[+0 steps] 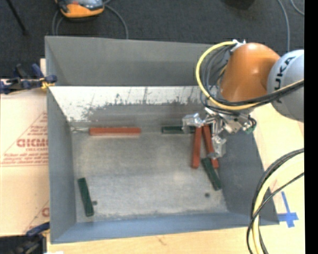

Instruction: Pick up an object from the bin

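Camera view, one frame. The arm (pixel 286 83) comes in from the right, and its orange wrist cover (pixel 244 73) sits above the right rear part of the grey bin (pixel 122 62). The gripper (pixel 216 144) hangs low in the bin near the right wall, directly over a small cluster of sticks. Whether it is open or closed cannot be told, as the metal parts overlap the sticks beneath.

Cluster under the gripper:
- right red stick (pixel 209 142), running roughly front to back and partly covered by the gripper. Contact looks possible but cannot be confirmed.
- left red stick (pixel 195 151), just beside the first and leaning slightly, its far end close to the gripper body.
- dark green stick (pixel 212 175), lying diagonally at the near ends of the two red ones and touching or nearly touching them.

Elsewhere on the bin floor:
- long red stick (pixel 115 132), lying flat along the foot of the back wall.
- short green stick (pixel 172 129), also at the back wall, between the long red stick and the gripper.
- green stick at the front left (pixel 85 196), alone and well apart from the rest.
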Available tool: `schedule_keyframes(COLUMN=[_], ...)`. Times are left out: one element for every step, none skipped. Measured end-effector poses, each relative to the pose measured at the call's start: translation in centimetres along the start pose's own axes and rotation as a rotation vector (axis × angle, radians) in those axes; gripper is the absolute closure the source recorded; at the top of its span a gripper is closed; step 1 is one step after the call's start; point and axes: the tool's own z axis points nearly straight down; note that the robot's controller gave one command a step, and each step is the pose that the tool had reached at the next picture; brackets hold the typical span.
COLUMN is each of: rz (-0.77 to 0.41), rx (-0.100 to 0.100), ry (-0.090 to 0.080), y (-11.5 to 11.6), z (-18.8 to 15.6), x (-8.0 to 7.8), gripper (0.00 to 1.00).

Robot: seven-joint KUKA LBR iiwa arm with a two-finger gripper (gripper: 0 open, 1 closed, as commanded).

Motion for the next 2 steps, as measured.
schedule_keyframes(rz=[-0.261, -0.586], rx=[0.002, -0.004], ry=[-0.003, -0.020], y=[-1.0, -3.2], z=[-1.5, 3.8], x=[-0.4, -0.2], gripper=[0.00, 0.00])
